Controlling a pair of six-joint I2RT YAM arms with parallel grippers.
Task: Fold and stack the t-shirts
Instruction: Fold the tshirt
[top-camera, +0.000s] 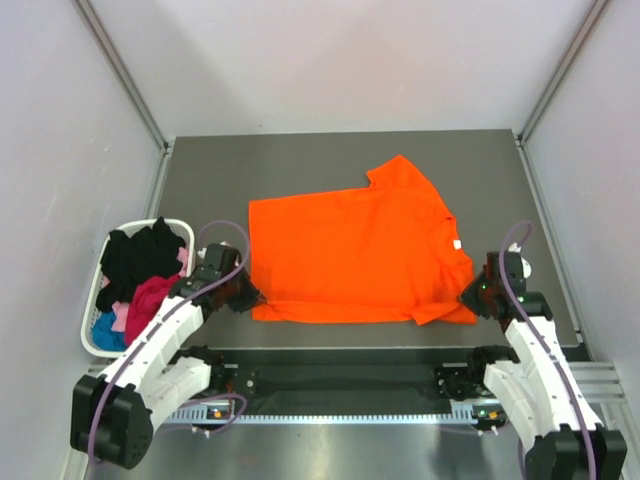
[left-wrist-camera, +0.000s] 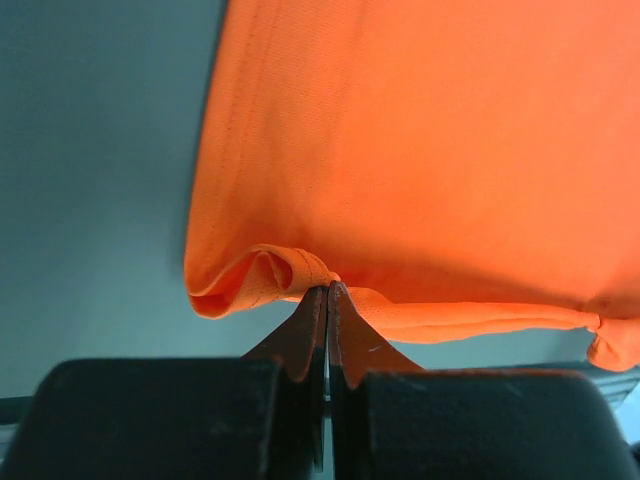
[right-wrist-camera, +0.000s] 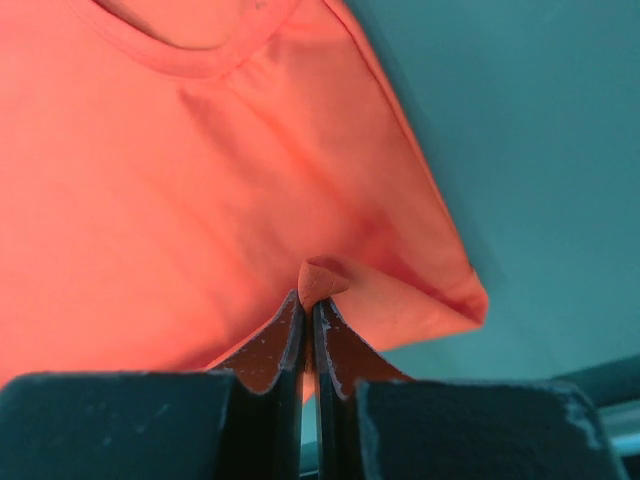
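Observation:
A bright orange t-shirt lies spread flat on the grey table, collar to the right with a small white label. My left gripper is shut on the shirt's near-left hem corner; the left wrist view shows the bunched hem pinched at the fingertips. My right gripper is shut on the near-right sleeve edge; the right wrist view shows a small fold of cloth clamped between the fingertips, with the collar above. Other shirts, black, magenta and blue, lie piled in a basket.
A white basket stands at the table's left edge beside the left arm. White walls and metal rails close the table in at back and sides. The near rail runs between the arm bases.

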